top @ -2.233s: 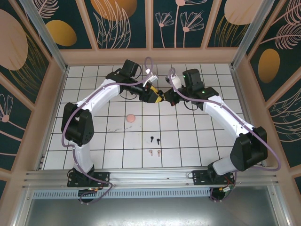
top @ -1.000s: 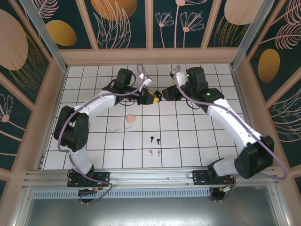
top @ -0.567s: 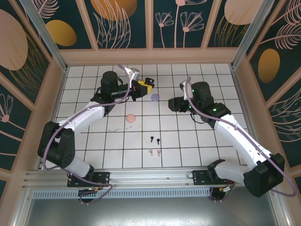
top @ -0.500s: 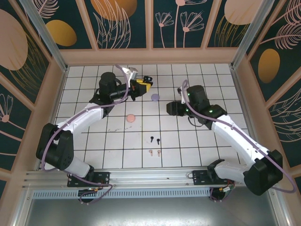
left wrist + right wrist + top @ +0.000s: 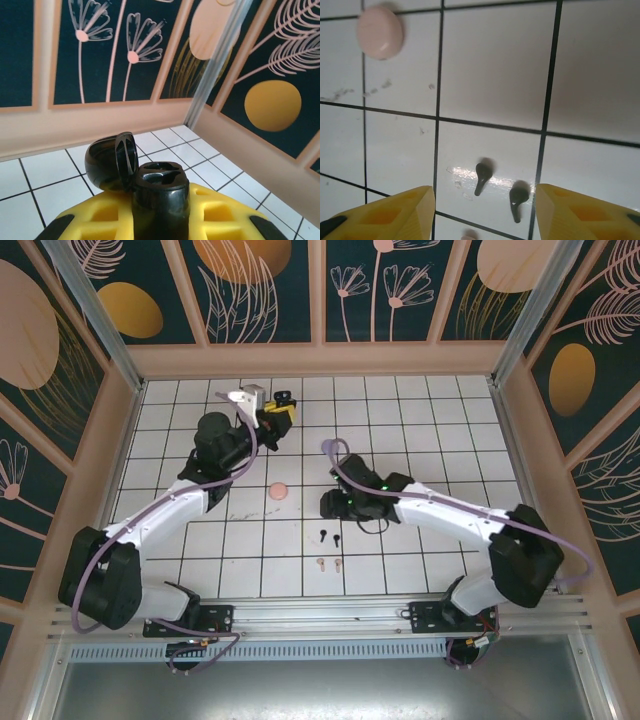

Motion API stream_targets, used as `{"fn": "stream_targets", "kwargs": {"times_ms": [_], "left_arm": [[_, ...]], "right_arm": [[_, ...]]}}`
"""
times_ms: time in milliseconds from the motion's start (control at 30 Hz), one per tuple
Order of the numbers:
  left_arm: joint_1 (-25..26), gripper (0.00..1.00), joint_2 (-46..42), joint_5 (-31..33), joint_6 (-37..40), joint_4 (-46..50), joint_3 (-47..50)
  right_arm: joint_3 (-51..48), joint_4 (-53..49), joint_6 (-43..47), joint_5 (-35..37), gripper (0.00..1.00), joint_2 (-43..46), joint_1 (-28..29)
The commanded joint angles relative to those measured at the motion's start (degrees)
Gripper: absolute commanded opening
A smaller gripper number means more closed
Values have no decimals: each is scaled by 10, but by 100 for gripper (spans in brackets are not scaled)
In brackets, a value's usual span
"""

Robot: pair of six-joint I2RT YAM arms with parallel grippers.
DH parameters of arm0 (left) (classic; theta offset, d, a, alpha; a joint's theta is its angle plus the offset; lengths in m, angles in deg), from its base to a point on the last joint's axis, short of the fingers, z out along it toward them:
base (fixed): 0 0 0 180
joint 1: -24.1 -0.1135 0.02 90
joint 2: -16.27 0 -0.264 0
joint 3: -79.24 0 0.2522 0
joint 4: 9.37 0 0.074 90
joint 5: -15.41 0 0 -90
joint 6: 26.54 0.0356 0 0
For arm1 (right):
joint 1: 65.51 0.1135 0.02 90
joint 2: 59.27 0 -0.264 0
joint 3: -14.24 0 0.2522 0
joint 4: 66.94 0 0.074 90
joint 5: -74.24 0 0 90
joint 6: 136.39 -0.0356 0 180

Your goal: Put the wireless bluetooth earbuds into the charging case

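Observation:
My left gripper [image 5: 276,410] is raised at the back left of the table, shut on a black charging case [image 5: 161,200]. The case's lid [image 5: 107,160] is flipped open and its two wells face up between the yellow fingers [image 5: 225,210]. My right gripper [image 5: 328,508] hovers open just behind two black earbuds [image 5: 329,536] lying on the tiles. In the right wrist view these black earbuds [image 5: 482,176] [image 5: 518,197] lie between the spread yellow fingertips [image 5: 405,210], untouched. Two pink earbuds [image 5: 329,563] lie one row nearer.
A closed pink case [image 5: 279,491] rests on the tiles left of the right gripper, and the same pink case [image 5: 380,32] appears in the right wrist view. Wooden walls [image 5: 320,360] ring the tiled table.
The left arm drew back to the left with the open black case. The right arm swung from the back of the table down over the black earbuds, jaws opening.

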Motion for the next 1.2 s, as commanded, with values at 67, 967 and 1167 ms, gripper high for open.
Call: {"fn": "stream_targets", "kwargs": {"times_ms": [67,967,1167], "left_arm": [[-1,0,-18,26,-14,-68,23],[-6,0,-48,54,-30,-187,102],[-7,0,-49,53,-29,-188,104]], "right_arm": [[51,-52,-95,58,51,-61,36],[156,-149,-170,80,38,-205,88],[170,-148,-163,77,38,-225,87]]}}
